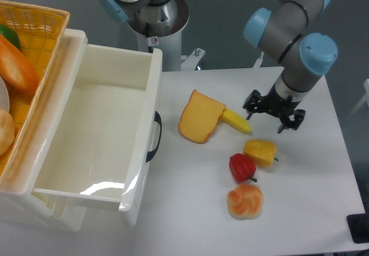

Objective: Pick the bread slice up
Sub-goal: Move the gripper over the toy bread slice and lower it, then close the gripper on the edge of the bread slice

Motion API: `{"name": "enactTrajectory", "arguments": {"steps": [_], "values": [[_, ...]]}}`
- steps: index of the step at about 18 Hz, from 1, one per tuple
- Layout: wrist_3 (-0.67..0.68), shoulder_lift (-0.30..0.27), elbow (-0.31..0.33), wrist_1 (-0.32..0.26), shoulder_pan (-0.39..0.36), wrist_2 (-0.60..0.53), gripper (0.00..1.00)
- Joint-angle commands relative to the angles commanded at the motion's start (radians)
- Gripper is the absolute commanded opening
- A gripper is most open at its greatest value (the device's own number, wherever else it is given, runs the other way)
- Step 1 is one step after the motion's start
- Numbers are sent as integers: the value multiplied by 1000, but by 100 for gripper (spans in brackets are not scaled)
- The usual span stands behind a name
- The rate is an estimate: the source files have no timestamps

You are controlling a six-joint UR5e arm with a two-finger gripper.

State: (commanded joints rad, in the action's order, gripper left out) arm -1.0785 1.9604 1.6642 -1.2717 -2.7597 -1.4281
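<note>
Seen from the single fixed camera above the white bench [300, 210], the bread slice [200, 117] lies flat just right of centre frame, its squarish end toward the upper right and its rounded end toward the lower left, one corner touching or overlapping a yellow banana-shaped toy [237, 121]. To its right, the gripper [274, 112] hangs over the bench with its fingers [251, 107] spread and holding nothing — near the slice but well short of it, with the banana toy between. Lower in the frame sit a yellow bell pepper [260, 151], a red pepper [242, 166] touching it, and a knotted bun [245, 201] below them; a white bin [132, 169] with a dark handle fills the left, and a wicker basket [40, 25] of other toys occupies the far left edge. The slice looks like a light, thin toy, probably smooth and fairly stiff, so it should weigh little but offer scant height to pinch while lying flat. The likeliest hold is across its narrow width near the middle, fingers straddling the darker crust edges and pressing close to the bench — clear of the corner crowded by the banana toy, where a finger could snag. A slick face could slip under a shallow grip.
</note>
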Motion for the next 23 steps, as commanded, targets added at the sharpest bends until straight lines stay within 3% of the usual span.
{"name": "enactTrajectory", "arguments": {"steps": [7,14,23], "values": [[-3,6,58,0,18,0,95],[-6,23,68,-92,22,-2,86],[-4,51,69,-124,35,-38,82]]}}
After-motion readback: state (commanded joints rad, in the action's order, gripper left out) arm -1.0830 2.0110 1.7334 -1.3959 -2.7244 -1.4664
